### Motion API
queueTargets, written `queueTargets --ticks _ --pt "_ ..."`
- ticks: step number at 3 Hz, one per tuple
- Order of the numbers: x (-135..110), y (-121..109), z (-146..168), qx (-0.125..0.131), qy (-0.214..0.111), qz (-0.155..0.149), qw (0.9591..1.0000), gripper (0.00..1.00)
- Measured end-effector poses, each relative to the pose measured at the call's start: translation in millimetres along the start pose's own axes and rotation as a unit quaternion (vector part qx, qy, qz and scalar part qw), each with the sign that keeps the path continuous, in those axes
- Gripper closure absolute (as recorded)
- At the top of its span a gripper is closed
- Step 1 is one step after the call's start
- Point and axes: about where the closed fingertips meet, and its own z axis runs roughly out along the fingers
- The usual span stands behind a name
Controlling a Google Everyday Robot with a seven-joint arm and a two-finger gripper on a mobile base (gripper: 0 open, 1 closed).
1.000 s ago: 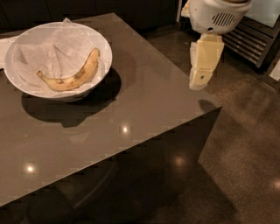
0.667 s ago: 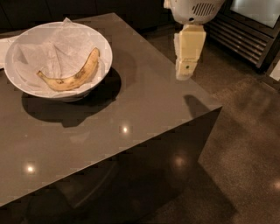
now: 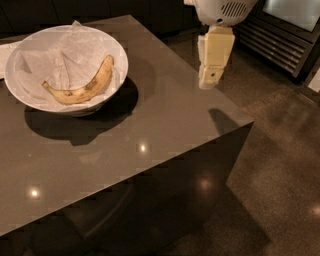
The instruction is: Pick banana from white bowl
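Banana (image 3: 82, 85) in the white bowl (image 3: 124, 67), upper left of the frame, on crumpled paper (image 3: 55, 60). Curved, back toward the lower edge of the picture, one end up at the right near the bowl's rim, the other low at the left. Nothing on top of it.

Jaws in the upper right of centre, pointing down, hung from a white arm housing (image 3: 222, 10) cut off by the top edge. Spread or pressed together: cannot tell from this side. Nothing seen held. Well apart from the banana, off to its right and higher in the frame, with bare desk (image 3: 165, 130) between. Tip in line with the desk's right-hand edge as seen here; dark shadow (image 3: 222, 120) just below it on the desktop, near the right corner.

Bowl close to the desk's upper left, its left side near the frame's left border. Wide open desktop from the bowl across to the right edge and down to the near edge running from lower left to the right corner. Beyond the right edge, polished floor (image 3: 280, 150); a slatted unit (image 3: 280, 45) in the upper right corner behind the jaws.
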Motion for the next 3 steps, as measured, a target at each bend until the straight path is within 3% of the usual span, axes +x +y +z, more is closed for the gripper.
queueTargets --ticks 1,3 --pt "-19 -20 12 0.001 -0.022 -0.020 0.9996 0.00" --pt "-71 -60 53 -0.027 -0.049 -0.081 0.9952 0.00"
